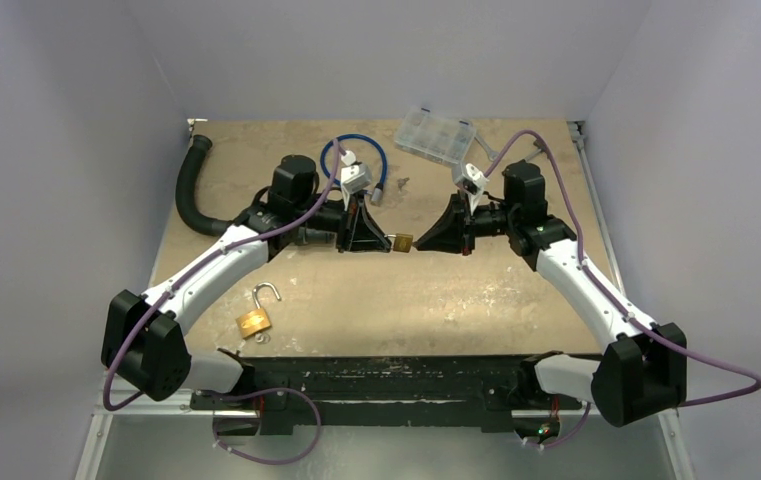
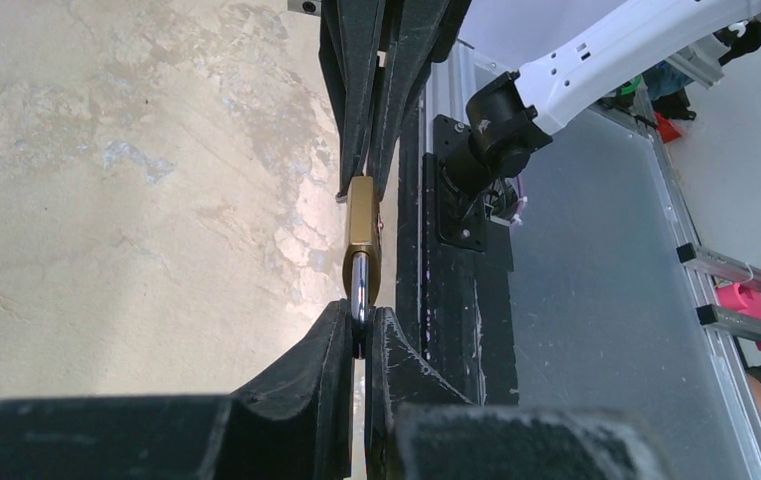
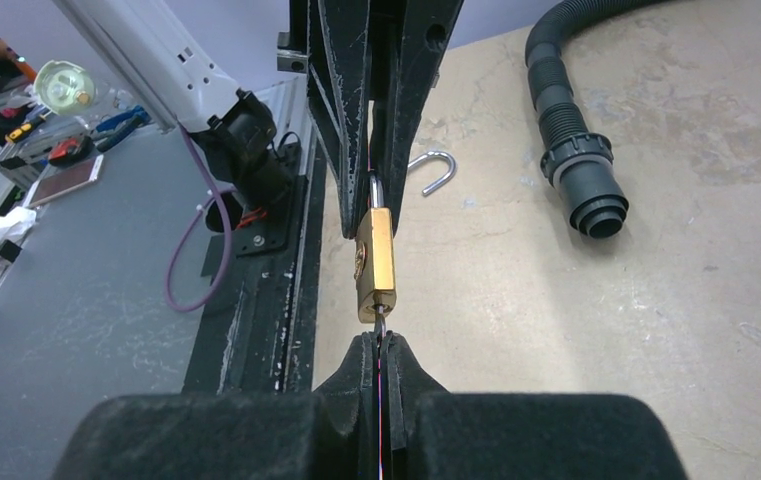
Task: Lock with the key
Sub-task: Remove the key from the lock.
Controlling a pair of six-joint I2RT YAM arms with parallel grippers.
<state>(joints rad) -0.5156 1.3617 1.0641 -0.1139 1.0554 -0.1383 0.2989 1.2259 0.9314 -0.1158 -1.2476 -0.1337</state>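
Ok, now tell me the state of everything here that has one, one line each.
Held padlock, lifted between the two end effectors, key in its base.
Key, inserted in the held padlock.
Left end effector, shut on the held padlock's shackle.
Right end effector, shut on the key.
Spare padlock, lying on the table, shackle open.

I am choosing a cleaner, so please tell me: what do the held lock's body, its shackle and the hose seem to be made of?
Lock body: probably brass, judging by the brushed yellow sheen.
Shackle: likely polished steel, silvery and mirror-bright.
Hose: looks like matte black plastic or rubber, ribbed along its length.
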